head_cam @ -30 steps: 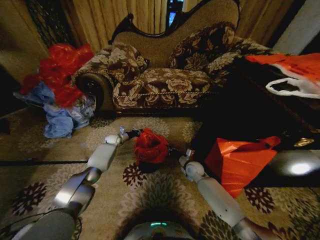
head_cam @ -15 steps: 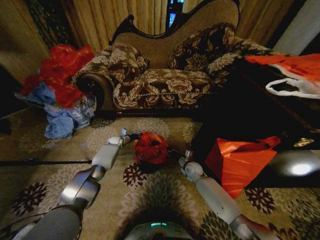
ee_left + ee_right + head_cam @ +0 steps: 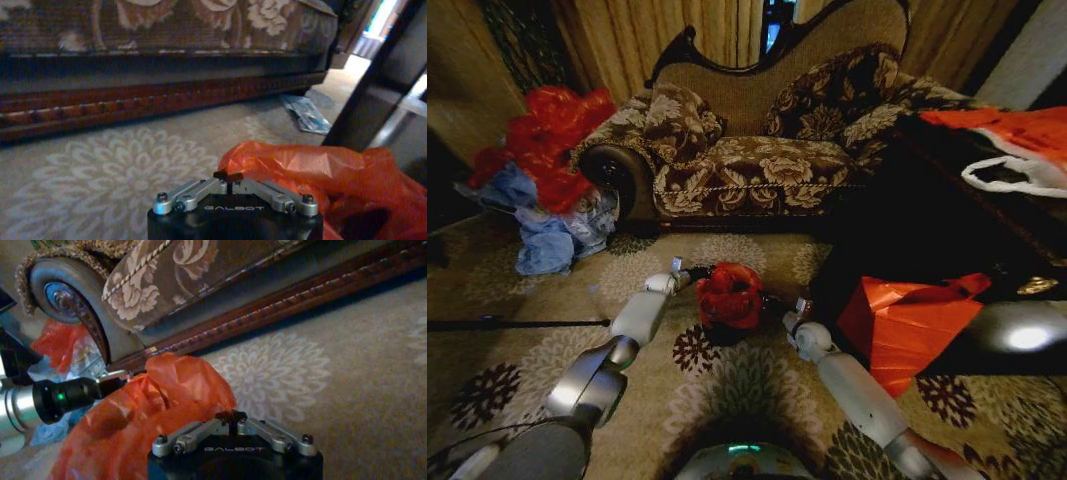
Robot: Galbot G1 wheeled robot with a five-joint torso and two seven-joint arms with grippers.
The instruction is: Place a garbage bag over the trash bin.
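The garbage bag (image 3: 728, 292), red and crinkly, sits bunched over the top of the small black trash bin (image 3: 718, 333) on the carpet in front of me. Only the bin's dark lower part shows beneath it. My left gripper (image 3: 690, 272) is at the bag's left side and my right gripper (image 3: 778, 303) at its right side. In the left wrist view the left gripper (image 3: 228, 176) is shut with the bag (image 3: 300, 170) pinched at its tips. In the right wrist view the right gripper (image 3: 233, 416) is shut against the bag (image 3: 167, 395) edge.
A floral sofa (image 3: 757, 150) stands behind the bin. A heap of red and blue bags (image 3: 542, 180) lies at the left. A larger red-orange sheet (image 3: 907, 320) hangs off a dark table (image 3: 947, 230) close to my right arm.
My left arm has shifted slightly to the right and the bag has settled a little lower on the bin. The right arm has barely moved.
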